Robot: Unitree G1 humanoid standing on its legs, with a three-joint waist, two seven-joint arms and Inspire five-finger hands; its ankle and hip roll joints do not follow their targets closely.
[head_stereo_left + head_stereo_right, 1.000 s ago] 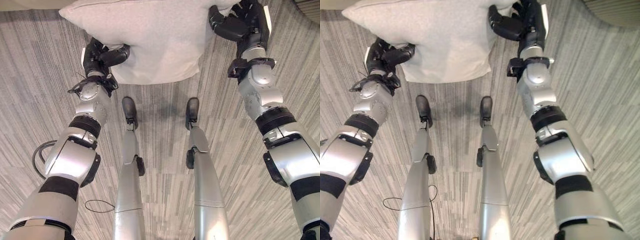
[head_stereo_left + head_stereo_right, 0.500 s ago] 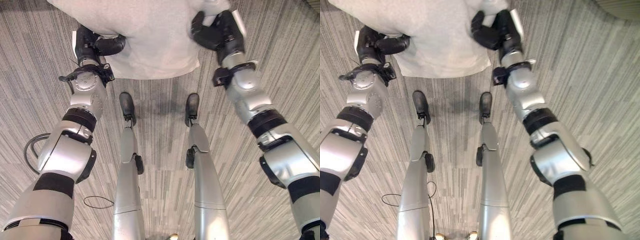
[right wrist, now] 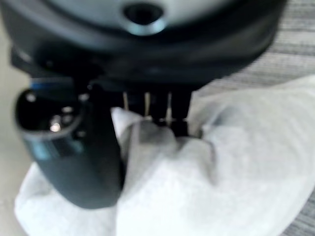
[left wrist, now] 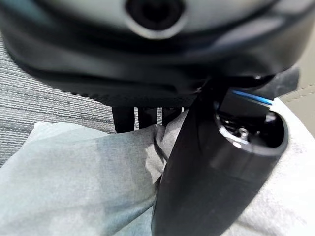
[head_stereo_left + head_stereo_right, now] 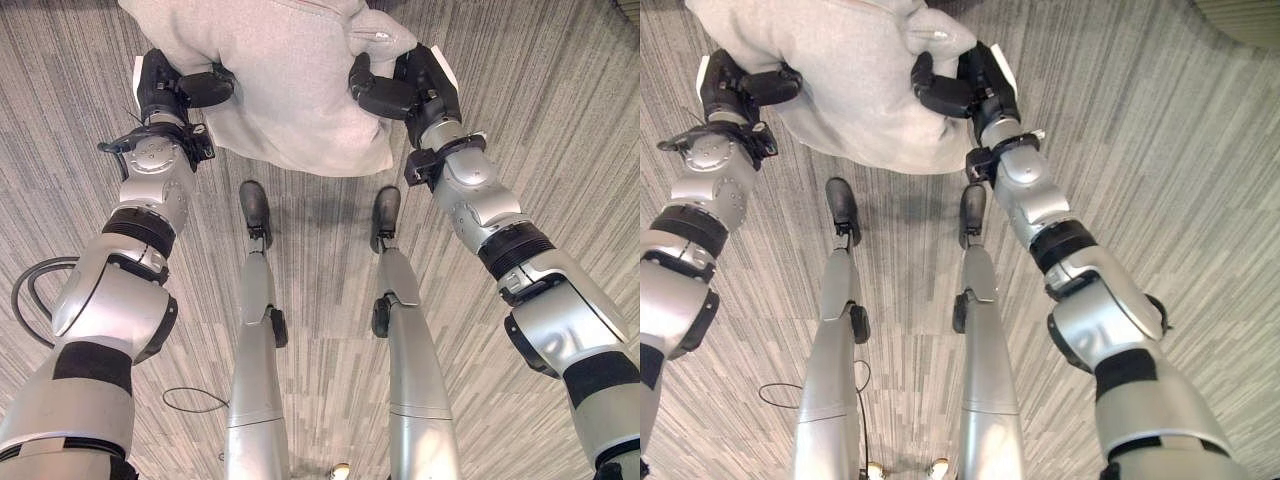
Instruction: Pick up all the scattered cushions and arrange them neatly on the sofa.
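Note:
A light grey cushion [image 5: 285, 85] hangs above the carpet between both hands. My left hand [image 5: 170, 90] pinches its left edge, thumb on top of the fabric. My right hand [image 5: 405, 88] grips the right edge, bunching the cloth into a fold near its thumb. The left wrist view shows the cushion [image 4: 74, 182] pressed between thumb and fingers. In the right wrist view the cushion [image 3: 211, 187] is crumpled under the fingers. The cushion's far edge is cut off at the picture's top.
Grey striped carpet [image 5: 560, 150] covers the floor all around. A curved dark edge [image 5: 1240, 15] shows at the far right corner.
Both hands have drawn nearer together, the right one lower in view, and the cushion has crumpled and sagged between them. The right hand moved left the most.

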